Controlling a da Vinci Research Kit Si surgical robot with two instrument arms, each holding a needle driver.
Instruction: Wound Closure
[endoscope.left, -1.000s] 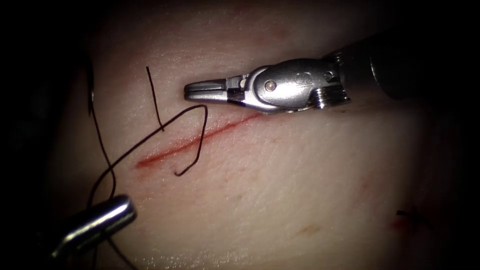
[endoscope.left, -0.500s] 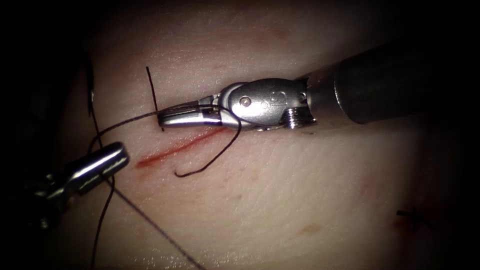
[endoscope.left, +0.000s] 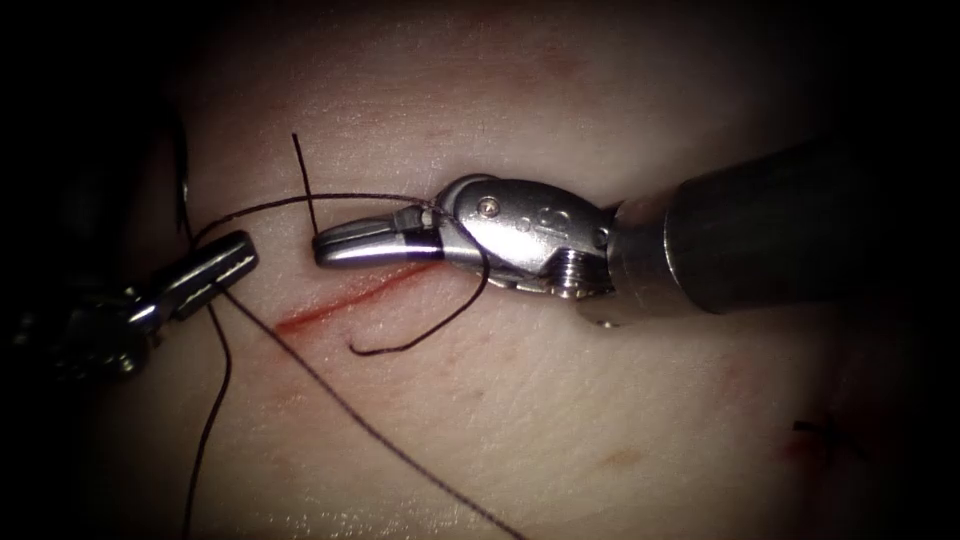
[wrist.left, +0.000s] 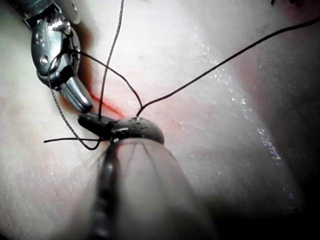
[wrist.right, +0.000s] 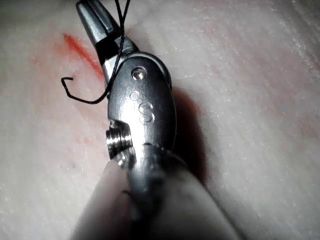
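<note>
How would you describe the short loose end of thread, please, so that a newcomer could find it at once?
Start at the red cut in the tissue, below the right gripper. The loose end of thread runs up from that gripper's jaw tips, above the cut. Unlike the long strand running from the left gripper, it ends free on the tissue.

surgical practice bench: cut tissue (endoscope.left: 560, 400), thread (endoscope.left: 380, 440).

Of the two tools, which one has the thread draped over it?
The right tool: the thread passes over its jaws above the cut. The left tool grips thread at its tip.
</note>
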